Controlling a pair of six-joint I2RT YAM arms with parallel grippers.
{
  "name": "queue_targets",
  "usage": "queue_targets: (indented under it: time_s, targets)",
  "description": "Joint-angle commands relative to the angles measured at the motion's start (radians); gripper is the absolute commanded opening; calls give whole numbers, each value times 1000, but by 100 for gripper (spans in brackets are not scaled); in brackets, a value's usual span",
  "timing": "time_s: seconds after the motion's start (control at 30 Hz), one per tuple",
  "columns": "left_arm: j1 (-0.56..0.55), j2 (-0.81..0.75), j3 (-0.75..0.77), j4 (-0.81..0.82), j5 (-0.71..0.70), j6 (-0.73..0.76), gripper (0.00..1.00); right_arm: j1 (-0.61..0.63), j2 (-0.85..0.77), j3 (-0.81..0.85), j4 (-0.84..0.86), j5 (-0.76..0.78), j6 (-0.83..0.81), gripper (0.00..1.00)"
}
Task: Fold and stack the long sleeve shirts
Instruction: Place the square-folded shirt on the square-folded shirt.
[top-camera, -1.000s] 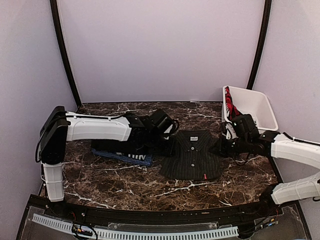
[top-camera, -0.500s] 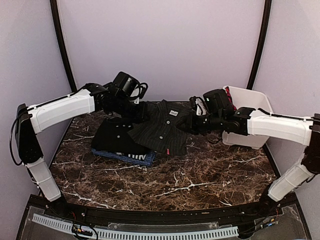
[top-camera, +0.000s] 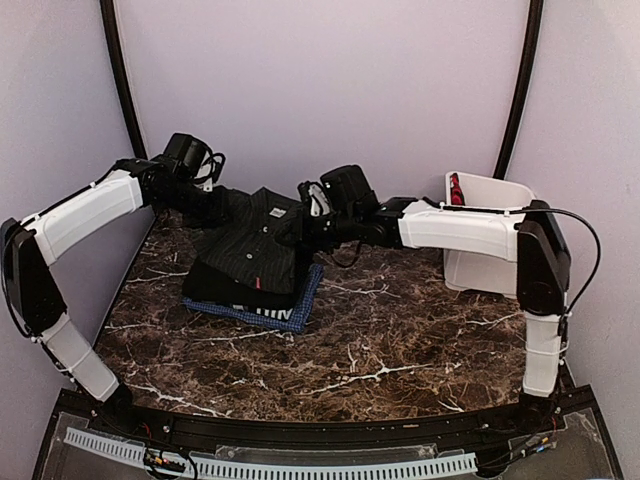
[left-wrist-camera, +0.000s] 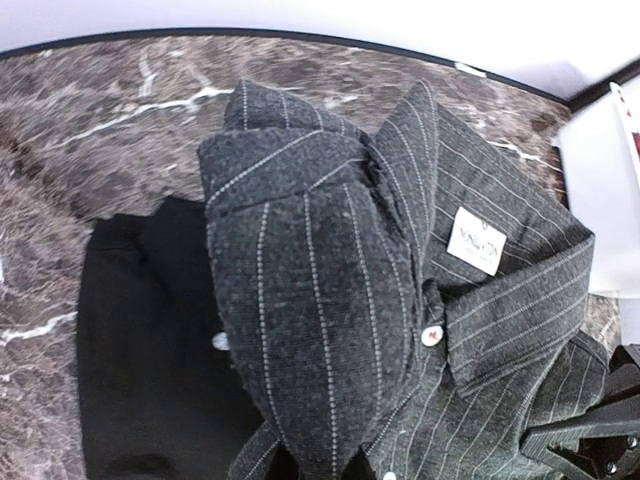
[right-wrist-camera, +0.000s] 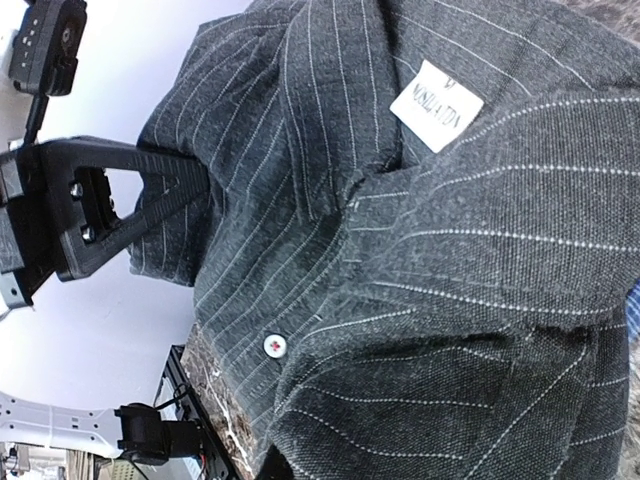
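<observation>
The folded pinstriped long sleeve shirt (top-camera: 255, 240) hangs between both grippers, its lower part resting on the stack at the table's left. My left gripper (top-camera: 222, 208) is shut on its far left corner. My right gripper (top-camera: 300, 228) is shut on its right edge near the collar. Below lie the plain black shirt (top-camera: 225, 285) and, at the bottom, the blue shirt (top-camera: 292, 305). In the left wrist view striped cloth (left-wrist-camera: 320, 300) covers my jaws, with the black shirt (left-wrist-camera: 150, 350) beneath. In the right wrist view the striped shirt (right-wrist-camera: 420, 300) fills the frame, and the left gripper's fingers (right-wrist-camera: 120, 190) pinch its far edge.
A white plastic basket (top-camera: 490, 235) stands at the back right, with a red item (top-camera: 457, 190) on its left wall. The right arm stretches across the back of the marble table (top-camera: 400, 340). Black frame posts rise at both back corners.
Both arms lifted the pinstriped shirt from the table's middle and carried it left and back. It now hangs over the stack of black and blue shirts.
</observation>
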Motion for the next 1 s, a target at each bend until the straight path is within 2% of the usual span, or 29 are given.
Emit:
queue_targets:
  time_s: [0.0,0.27,0.33,0.37,0.4,0.43,0.5,0.6,0.67,0.8,0.97]
  targets:
    - [79,-33,-71,14,32,29,0,24,91,113,-2,-66,-9,0]
    - [193,89,-206,113,22,37,0,11,220,109,-15,-35,-34,0]
    - [198,122,-227,131,4,33,8,0,232,94,-20,-36,-39,8]
    - [199,139,-234,135,-11,30,15,-6,230,81,-19,-35,-41,12]
    - [201,146,-235,142,-33,30,18,-11,220,60,-13,-27,-41,19]
    - [201,157,-237,143,-47,29,26,-15,203,36,-2,-17,-42,28]
    - [208,167,-233,141,-84,24,35,-21,168,-3,7,12,-48,38]
    - [221,167,-223,125,-138,19,40,-34,118,-55,-4,45,-64,47]
    - [232,162,-204,104,-169,20,46,-41,75,-83,-13,63,-75,49]
    - [234,123,-151,57,-197,31,47,-39,3,-100,-43,122,-110,50]
    - [178,6,-156,49,-194,25,48,-27,-23,-69,-43,147,-151,48]
